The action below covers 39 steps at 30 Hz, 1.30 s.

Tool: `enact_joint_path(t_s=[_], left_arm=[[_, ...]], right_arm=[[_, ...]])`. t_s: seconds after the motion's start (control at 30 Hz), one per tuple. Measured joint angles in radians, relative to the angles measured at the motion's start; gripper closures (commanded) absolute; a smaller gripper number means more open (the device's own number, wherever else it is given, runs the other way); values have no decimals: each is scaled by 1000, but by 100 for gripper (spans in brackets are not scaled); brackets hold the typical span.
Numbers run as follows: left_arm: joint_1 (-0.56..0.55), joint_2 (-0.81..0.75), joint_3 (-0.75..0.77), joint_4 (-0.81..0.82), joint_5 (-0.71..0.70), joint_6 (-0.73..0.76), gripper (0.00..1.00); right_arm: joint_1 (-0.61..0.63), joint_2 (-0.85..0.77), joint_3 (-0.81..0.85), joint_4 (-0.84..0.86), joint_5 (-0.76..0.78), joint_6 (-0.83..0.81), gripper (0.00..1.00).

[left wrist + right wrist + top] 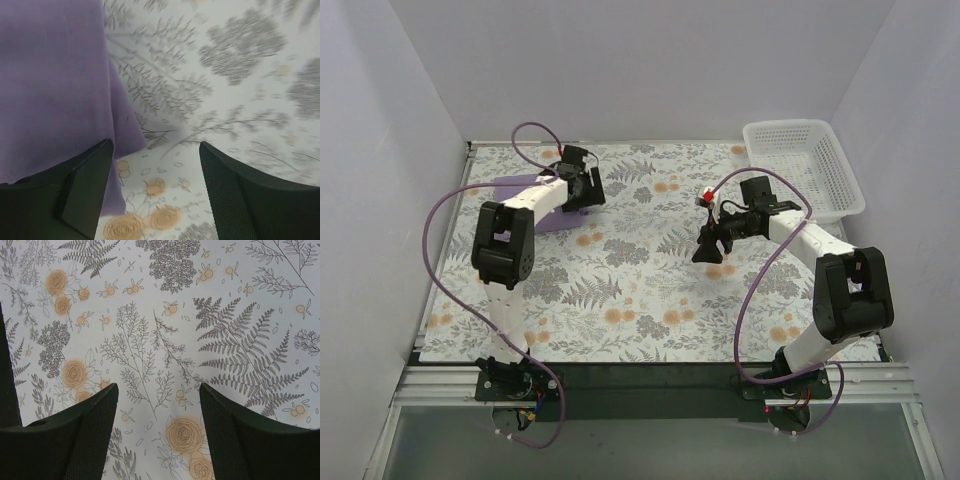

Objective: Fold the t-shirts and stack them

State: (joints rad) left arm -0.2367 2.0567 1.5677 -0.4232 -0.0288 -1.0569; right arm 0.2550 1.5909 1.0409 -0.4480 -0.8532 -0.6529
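The lavender-purple t-shirt (552, 217) lies folded flat at the back left of the table, mostly hidden under my left arm. In the left wrist view it (50, 85) fills the left side, its corner reaching my left finger. My left gripper (588, 186) (156, 192) is open and empty, just above the shirt's right edge. My right gripper (712, 247) (159, 432) is open and empty over bare floral cloth at the middle right, far from the shirt.
A floral-printed cloth (640, 290) covers the table. A white plastic lattice basket (802, 165) stands at the back right corner. Grey walls close in the left, back and right sides.
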Motion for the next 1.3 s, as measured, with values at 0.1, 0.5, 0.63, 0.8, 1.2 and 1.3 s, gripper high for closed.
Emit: enact_joint_path(t_s=[0.1,0.5,0.63,0.8,1.2,1.3], left_arm=[[-51,96,46,-56,-132,-16,34],[-57,161,95,-99,-447,5,75],[-62,137,43,-60,-486,51,80],[-55,61,-94,4,-529,172,87],[93,-69,-218,3,-346,364,51],[84,-139,-219,-23,-207,355,50]], right_arm=[[-12,0,-5,1,2,-2,27],[-31,0,-8,1,1,-5,27],[-32,0,-8,1,1,-5,27],[-32,0,-8,1,-1,-5,27],[-34,0,-8,0,-10,-6,27],[-37,0,-8,-1,-10,-6,28]])
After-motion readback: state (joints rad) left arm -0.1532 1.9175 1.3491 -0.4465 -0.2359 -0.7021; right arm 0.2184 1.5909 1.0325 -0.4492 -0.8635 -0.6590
